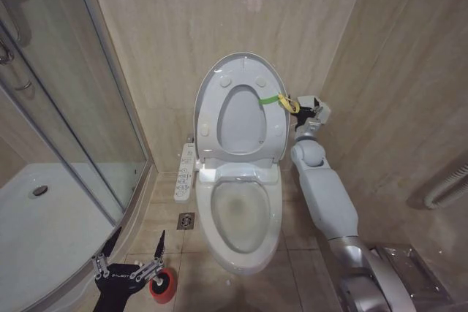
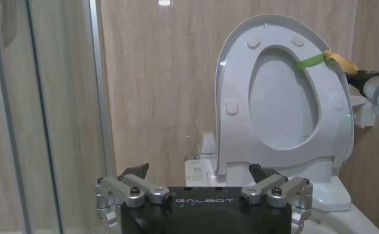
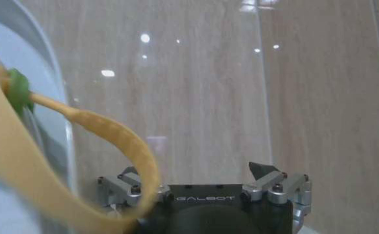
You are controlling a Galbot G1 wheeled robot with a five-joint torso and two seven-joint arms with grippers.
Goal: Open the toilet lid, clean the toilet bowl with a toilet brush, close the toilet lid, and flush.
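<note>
One toilet lid (image 1: 238,107) stands upright, long axis vertical.

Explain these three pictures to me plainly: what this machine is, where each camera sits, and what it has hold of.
This is a wheeled robot with two arms. One camera sits on its head, looking down into a bathroom; the other two sit on its wrists, so each shows its own black gripper. The toilet lid stands raised against the wall, leaving the toilet bowl open. The right gripper reaches beside the lid's edge, where a yellow loop hanging from a green band passes between its open fingers. The left gripper is open and low, just above the toilet brush's red holder on the floor.
</note>
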